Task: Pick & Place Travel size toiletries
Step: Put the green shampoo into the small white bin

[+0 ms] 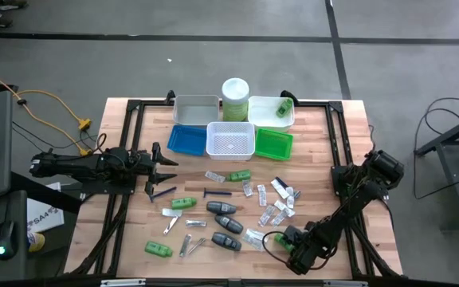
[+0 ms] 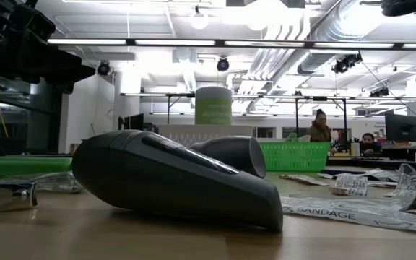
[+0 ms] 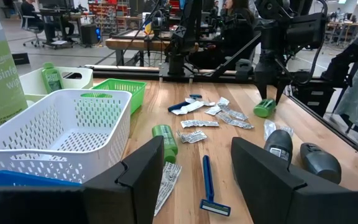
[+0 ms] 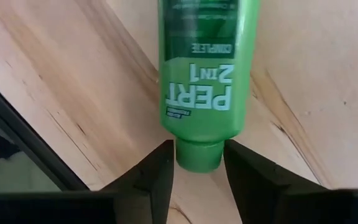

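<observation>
The right claw is low at the near edge of the wooden desk, its fingers part open around the cap of a small green plastic tube, while the left claw waits open near the white basket.

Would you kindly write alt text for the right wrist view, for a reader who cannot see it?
A green Pert 2-in-1 tube lies on the wooden table, its cap between the two dark fingers of the right pincer. A dark frame bar crosses one corner.
</observation>
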Available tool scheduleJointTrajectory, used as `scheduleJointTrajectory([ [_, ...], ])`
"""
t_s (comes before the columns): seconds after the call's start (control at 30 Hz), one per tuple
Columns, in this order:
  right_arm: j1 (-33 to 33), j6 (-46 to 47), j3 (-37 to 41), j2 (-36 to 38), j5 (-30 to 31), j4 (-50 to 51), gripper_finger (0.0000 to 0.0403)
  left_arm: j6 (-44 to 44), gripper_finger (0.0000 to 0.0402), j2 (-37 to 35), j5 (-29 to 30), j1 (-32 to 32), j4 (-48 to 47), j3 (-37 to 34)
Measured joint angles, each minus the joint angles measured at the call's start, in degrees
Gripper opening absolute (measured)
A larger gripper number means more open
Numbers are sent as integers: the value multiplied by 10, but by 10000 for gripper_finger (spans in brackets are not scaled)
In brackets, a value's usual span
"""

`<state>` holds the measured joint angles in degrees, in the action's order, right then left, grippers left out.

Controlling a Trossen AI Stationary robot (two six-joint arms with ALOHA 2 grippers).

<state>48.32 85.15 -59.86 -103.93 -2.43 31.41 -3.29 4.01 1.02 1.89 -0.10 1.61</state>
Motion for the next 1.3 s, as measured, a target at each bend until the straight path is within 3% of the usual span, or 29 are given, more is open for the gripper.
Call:
scheduleJointTrajectory([
  [0.6, -16, -10, 0, -1, 27, -6, 136, 0, 188, 0, 0, 0, 0, 0],
  [0.9, -16, -4, 0, -1, 34, 2, 89, 0, 188, 0, 0, 0, 0, 0],
  [1.3, -17, -21, -2, 17, 29, 12, 88, 0, 188, 0, 0, 0, 0, 0],
])
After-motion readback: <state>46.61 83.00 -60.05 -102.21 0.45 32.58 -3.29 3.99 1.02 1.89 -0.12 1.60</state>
